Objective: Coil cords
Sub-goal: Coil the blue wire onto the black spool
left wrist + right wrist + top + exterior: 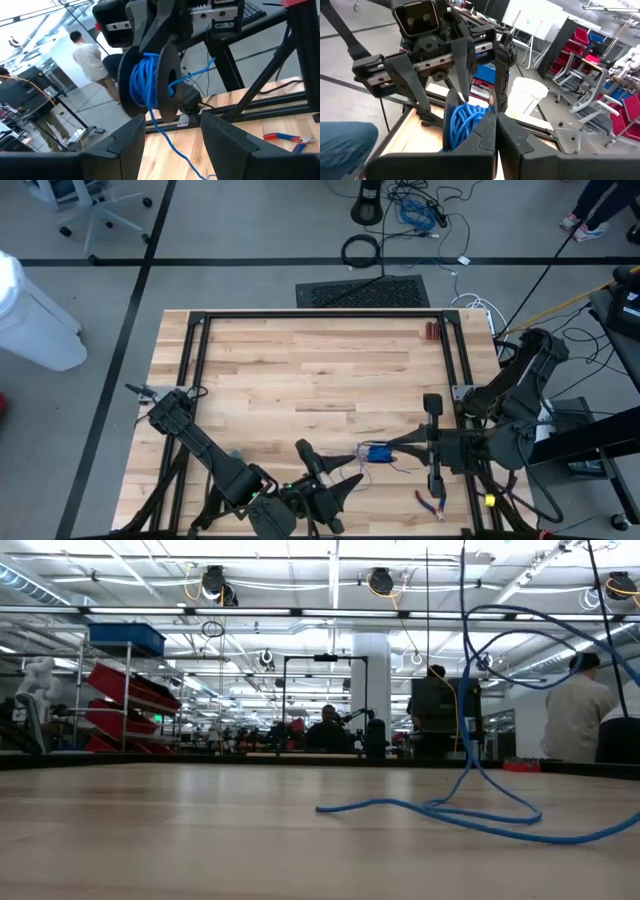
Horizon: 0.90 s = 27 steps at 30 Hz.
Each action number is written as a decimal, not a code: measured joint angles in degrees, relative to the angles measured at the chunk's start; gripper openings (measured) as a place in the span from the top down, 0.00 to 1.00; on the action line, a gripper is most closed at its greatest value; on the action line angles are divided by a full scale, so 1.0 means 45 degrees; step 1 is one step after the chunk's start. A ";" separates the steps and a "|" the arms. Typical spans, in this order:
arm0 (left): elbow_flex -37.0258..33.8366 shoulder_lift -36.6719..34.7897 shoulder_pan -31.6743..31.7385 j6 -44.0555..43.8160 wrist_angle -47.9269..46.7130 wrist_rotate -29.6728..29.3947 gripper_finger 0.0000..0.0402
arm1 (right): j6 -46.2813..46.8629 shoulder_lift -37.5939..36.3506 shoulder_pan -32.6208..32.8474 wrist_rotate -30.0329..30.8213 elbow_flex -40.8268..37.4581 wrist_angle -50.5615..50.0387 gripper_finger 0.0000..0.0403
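Right end effector [392, 448] clamps the cord [378, 452] spool; left end effector [350, 480] gapes beside, pliers [432, 505] nearby.

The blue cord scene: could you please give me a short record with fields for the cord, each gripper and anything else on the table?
cord: blue cord wound on a dark spool, its loose end trailing onto the table
right gripper: fingers shut, gripping the spool
left gripper: fingers open, facing the spool, not touching it
pliers: lying near the table's front edge, beside the right arm
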 joint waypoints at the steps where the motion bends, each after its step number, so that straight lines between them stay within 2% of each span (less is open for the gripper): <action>1: 0.0000 0.0000 0.0017 0.0000 0.0004 0.0076 0.51 | 0.0004 0.0034 -0.0011 0.0005 0.0000 0.0056 1.00; 10: 0.0000 0.0000 0.0223 -0.0015 0.0416 0.0750 0.51 | 0.0073 0.0073 -0.0012 0.0005 0.0000 0.0059 1.00; 16: 0.0000 0.0000 0.0381 -0.0682 0.0461 0.1890 0.52 | -0.0331 0.0112 -0.0012 -0.0330 0.0000 0.0042 1.00; 20: 0.0000 0.0000 0.0492 -0.0681 0.0461 0.1920 0.58 | -0.0374 0.0112 -0.0012 -0.0325 0.0000 0.0046 1.00; 27: 0.0000 0.0000 0.0612 -0.0730 0.0455 0.1916 0.75 | -0.0379 0.0116 -0.0007 -0.0338 0.0000 0.0036 1.00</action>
